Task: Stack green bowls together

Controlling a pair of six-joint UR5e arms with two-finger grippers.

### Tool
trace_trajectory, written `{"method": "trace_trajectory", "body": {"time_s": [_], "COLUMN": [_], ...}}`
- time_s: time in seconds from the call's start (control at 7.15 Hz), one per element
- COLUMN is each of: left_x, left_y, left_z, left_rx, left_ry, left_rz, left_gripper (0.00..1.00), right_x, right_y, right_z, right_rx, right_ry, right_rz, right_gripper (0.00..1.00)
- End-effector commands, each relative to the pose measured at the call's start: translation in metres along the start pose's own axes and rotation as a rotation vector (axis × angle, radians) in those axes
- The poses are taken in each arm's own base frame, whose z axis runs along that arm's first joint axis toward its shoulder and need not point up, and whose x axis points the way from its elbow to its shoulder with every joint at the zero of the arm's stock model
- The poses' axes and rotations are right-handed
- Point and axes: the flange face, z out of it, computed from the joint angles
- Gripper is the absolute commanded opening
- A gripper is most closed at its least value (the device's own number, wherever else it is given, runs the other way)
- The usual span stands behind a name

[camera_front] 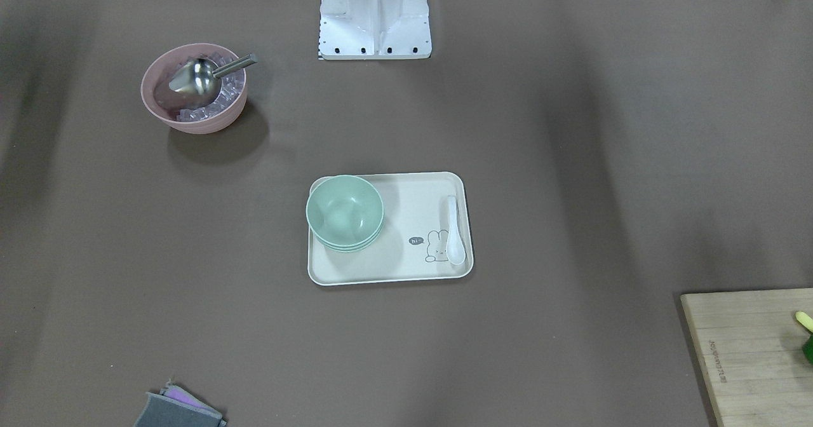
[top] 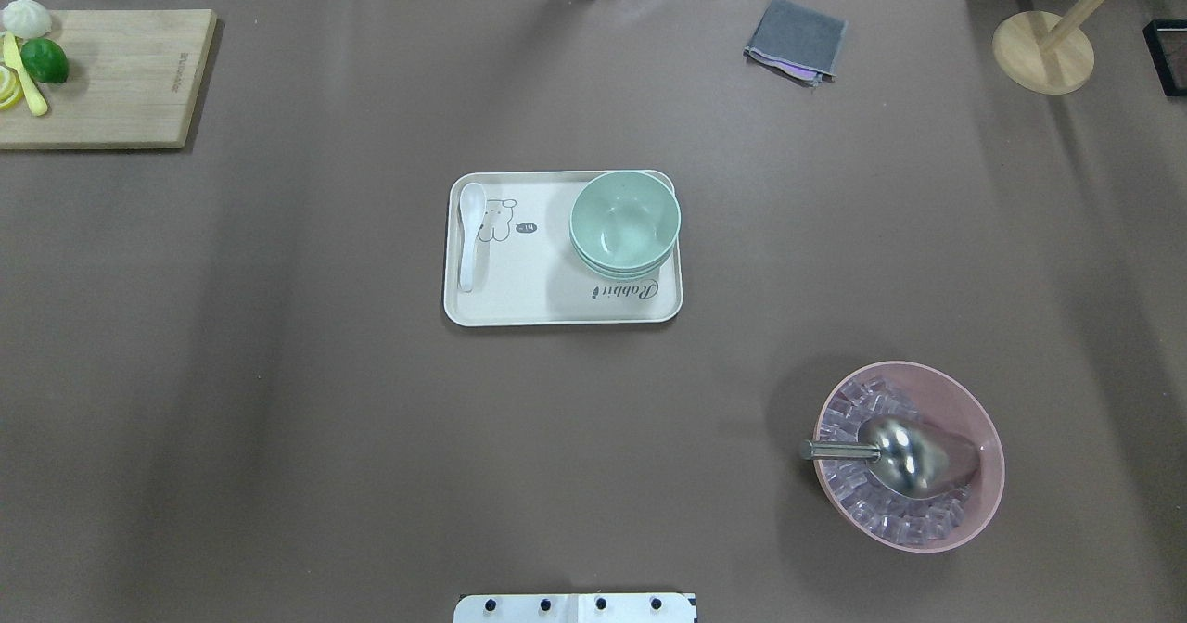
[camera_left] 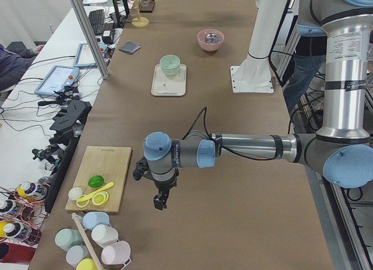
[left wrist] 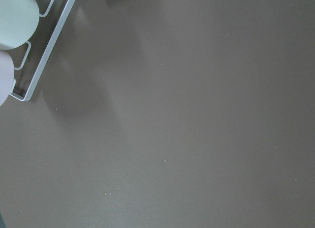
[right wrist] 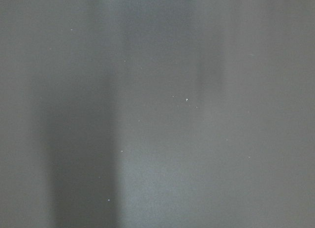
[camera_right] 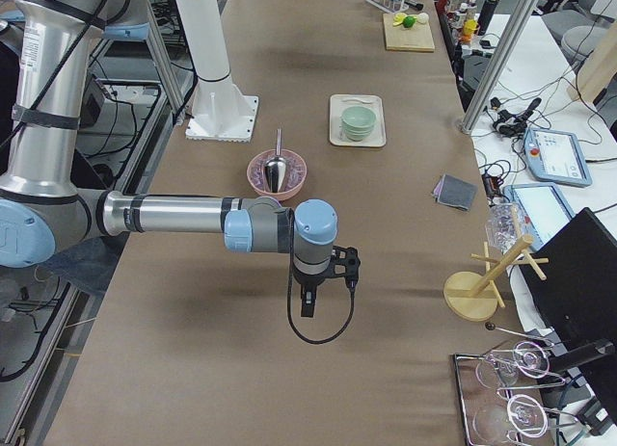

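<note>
1. At the far left of the overhead view, a board (top: 121, 76) lies at the far corner of the desk (top: 278, 419). A lime (top: 44, 59) sits at the board's left end.
2. The left pincer (camera_left: 159, 202) shows only in the left side view. It hangs pointing down over bare desk, just beside the board. We cannot tell whether its fingers are apart or together.
3. In the middle of the desk lies a tray (top: 519, 303), with a white spoon (top: 469, 234) along its left edge.
4. The bowls (top: 624, 224) sit nested and upright in the tray's far right corner. We count what seem to be three rims, though the lower ones show only as thin edges. The top bowl is empty.
5. Further right, a grey cloth (top: 796, 39) lies near the desk's far edge.
6. The pink bowl (top: 985, 502) stands nearer the robot, well apart from the tray. It holds clear cubes (top: 858, 502) and a metal scoop (top: 904, 456), whose handle pokes out over the rim to the left.
7. The right pincer (camera_right: 307, 306) shows only in the right side view. It hangs pointing down over bare desk, on the near side of the pink bowl from that camera. Here too we cannot tell whether it is apart or together.
8. A wooden stand (top: 1043, 53) occupies the far right corner.
</note>
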Motion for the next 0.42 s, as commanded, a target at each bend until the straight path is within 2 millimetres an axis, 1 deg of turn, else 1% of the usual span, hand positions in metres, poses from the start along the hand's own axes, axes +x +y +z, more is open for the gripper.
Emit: {"method": "trace_trajectory", "body": {"time_s": [0.0,0.28], "left_x": [-0.0003,0.0004], "left_y": [0.0009,0.0006], "left_z": [0.0008,-0.0013], "left_rx": [-0.001,0.002], "left_ry": [0.001,0.0], "left_rz": [-0.003,-0.002], "left_gripper": [0.98,0.98], "right_x": [-0.0004,0.0002], "right_y": [-0.0001,0.0001], "right_z": [0.0002,0.0009], "right_rx": [0.0,-0.003], "right_ry": [0.0,0.0], "right_rz": [-0.001,0.001], "right_gripper": [1.0,1.0]}}
